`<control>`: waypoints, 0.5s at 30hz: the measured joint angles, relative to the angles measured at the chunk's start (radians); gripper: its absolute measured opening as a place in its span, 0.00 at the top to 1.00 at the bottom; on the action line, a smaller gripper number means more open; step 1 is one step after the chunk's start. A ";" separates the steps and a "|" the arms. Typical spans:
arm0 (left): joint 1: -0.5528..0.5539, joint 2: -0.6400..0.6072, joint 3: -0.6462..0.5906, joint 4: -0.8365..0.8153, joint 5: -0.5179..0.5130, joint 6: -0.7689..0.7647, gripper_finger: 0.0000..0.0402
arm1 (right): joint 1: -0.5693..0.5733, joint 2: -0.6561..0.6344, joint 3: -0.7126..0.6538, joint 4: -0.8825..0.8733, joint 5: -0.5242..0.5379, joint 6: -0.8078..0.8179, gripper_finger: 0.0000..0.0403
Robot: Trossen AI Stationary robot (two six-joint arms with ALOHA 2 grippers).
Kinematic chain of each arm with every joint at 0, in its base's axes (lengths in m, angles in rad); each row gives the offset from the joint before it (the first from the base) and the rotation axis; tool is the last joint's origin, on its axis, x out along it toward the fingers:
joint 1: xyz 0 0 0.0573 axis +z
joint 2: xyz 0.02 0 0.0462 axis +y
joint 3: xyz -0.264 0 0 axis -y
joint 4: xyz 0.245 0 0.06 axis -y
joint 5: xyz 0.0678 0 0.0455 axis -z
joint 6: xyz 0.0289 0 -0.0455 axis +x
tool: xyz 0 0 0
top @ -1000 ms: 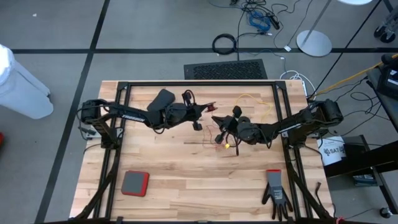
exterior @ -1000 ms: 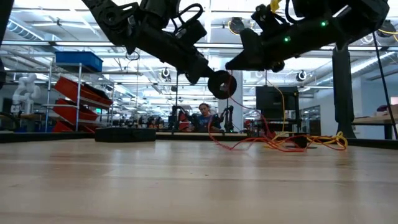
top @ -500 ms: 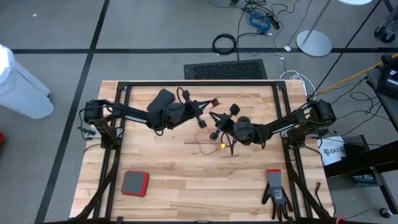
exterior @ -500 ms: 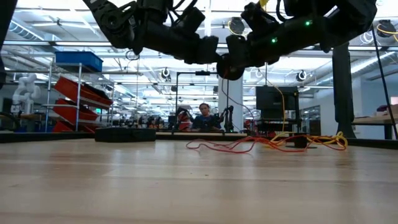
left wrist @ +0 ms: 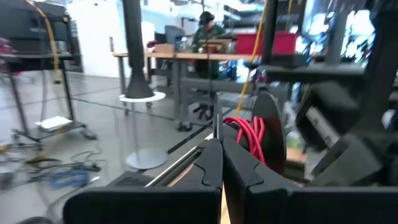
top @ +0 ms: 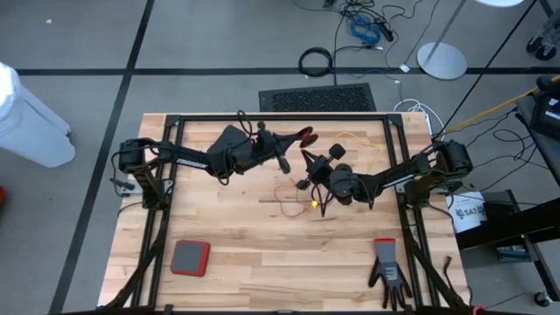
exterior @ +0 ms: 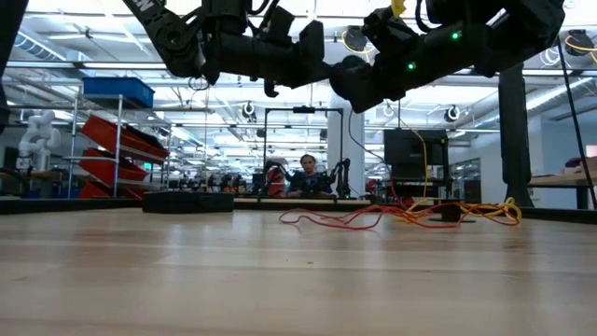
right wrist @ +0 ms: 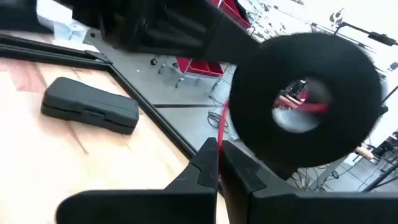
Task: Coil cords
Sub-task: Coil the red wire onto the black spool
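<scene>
A small black reel point(top: 305, 134), with red cord wound on it, hangs high over the table's far middle between both grippers. My left gripper point(top: 292, 141) is shut beside the reel point(left wrist: 267, 134). My right gripper point(top: 308, 158) is shut just below the reel point(right wrist: 308, 102). The red cord's loose length point(top: 293, 197) lies in loops on the wood point(exterior: 322, 217). A yellow cord point(top: 357, 143) lies slack at the far right point(exterior: 471, 213). My left gripper pinches a thin dark edge point(left wrist: 216, 121) that stands up out of its fingertips, next to the red windings point(left wrist: 247, 134). It looks like one of the reel's side discs seen edge-on. The fingers lie about level. The reel hangs clear of the table. My right gripper pinches the red cord point(right wrist: 221, 127) between its fingertips, a short way from the reel's rim. The fingers point about level toward the reel. From the fingers, the cord runs straight up to the reel.
A dark flat case point(top: 229, 136) lies under my left arm at the far left. A red pad point(top: 190, 257) and a black glove point(top: 388, 271) lie near the front edge. Black frame rails point(top: 280, 117) border the table. A person point(exterior: 306, 175) sits in the room beyond.
My left gripper has carried the reel up and toward the table's far edge. My left gripper has rolled, and the reel has tilted in the low view. The red cord that hung down from the reel now lies on the wood.
</scene>
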 joint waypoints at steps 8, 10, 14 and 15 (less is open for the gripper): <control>0.036 0.000 0.000 0.033 0.132 -0.139 1.00 | -0.001 0.000 0.000 -0.003 0.026 -0.040 1.00; 0.044 0.000 0.000 0.024 0.190 -0.166 1.00 | -0.001 0.000 0.000 -0.021 0.045 -0.055 1.00; 0.071 -0.014 -0.001 -0.033 0.317 -0.183 1.00 | -0.004 0.000 0.000 -0.096 0.047 -0.062 1.00; 0.077 -0.023 -0.002 -0.062 0.335 -0.180 1.00 | -0.005 0.000 0.000 -0.124 0.047 -0.048 0.99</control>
